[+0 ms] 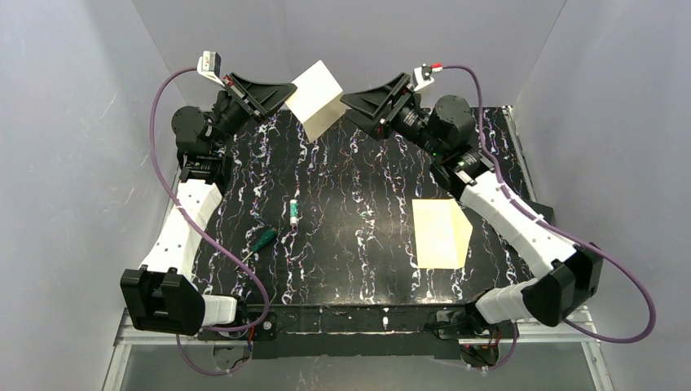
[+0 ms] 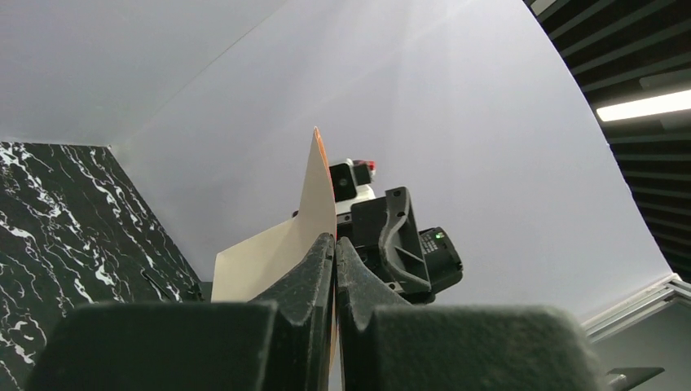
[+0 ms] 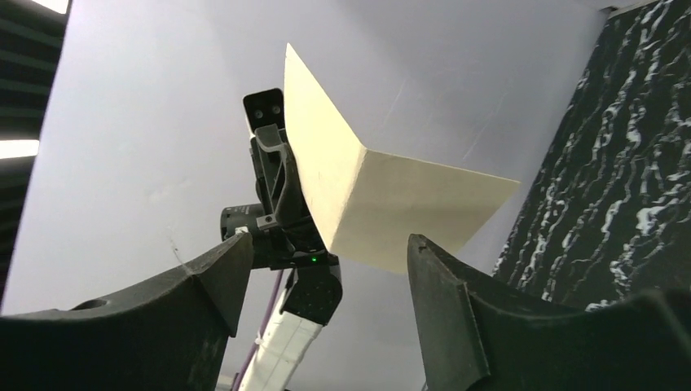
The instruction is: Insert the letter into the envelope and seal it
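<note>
From above, the left end effector (image 1: 287, 91) is clamped on the letter (image 1: 316, 98). It holds the letter in the air over the 12 o'clock edge of the bench (image 1: 367, 269). The right end effector (image 1: 349, 101) faces it from the 3 o'clock side, just beside the paper. The envelope (image 1: 441, 233) lies flat on the bench at about 4 o'clock, well apart from both. A small white and green tube (image 1: 293, 212) lies near the middle, and a green-handled screwdriver (image 1: 262, 239) lies at about 8 o'clock.

In the left wrist view, the left end effector (image 2: 335, 261) has its fingers (image 2: 305, 277) pressed together on the letter (image 2: 277, 257), which stands up edge-on. The bench (image 2: 65, 212) shows at 9 o'clock.

In the right wrist view, the right end effector (image 3: 326, 248) has its fingers (image 3: 444, 301) spread wide apart, holding nothing. The letter (image 3: 383, 204) hangs beyond them, bent along a crease. The bench (image 3: 619, 163) shows at 3 o'clock.
</note>
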Controlling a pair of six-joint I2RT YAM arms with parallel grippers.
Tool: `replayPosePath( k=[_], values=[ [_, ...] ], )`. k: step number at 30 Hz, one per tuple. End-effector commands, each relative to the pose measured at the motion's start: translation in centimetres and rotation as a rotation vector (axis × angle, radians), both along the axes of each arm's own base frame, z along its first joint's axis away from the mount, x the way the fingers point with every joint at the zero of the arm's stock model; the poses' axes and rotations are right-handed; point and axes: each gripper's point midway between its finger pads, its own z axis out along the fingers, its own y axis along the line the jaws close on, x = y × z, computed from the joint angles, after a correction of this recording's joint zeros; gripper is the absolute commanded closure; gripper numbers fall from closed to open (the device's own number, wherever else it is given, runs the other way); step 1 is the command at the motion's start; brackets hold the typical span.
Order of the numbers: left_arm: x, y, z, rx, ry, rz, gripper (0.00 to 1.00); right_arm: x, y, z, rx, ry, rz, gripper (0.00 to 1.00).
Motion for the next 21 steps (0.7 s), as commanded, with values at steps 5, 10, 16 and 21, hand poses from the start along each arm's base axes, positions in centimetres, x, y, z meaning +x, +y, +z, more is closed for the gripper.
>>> replayPosePath(
  k=[5, 10, 16, 21],
  values=[
    [-2.4, -0.3, 1.8, -0.031, -0.012, -0.067, 1.00, -0.8, 1.6, 4.6, 0.223, -0.072, 0.143, 0.36],
    [-2.8, -0.3, 2.4, -0.066, 0.019, -0.086, 1.00, -0.4, 2.4, 4.2, 0.230, -0.057, 0.168, 0.26],
    [-3.3, -0.7, 2.1, -0.061, 0.052, -0.143, 1.00, -0.1, 3.3, 4.9, 0.264, -0.083, 0.214, 0.25],
    [-3.1, -0.7, 2.0, -0.066, 0.061, -0.135, 1.00, -0.5, 3.2, 5.7, 0.297, -0.127, 0.232, 0.25]
  ],
)
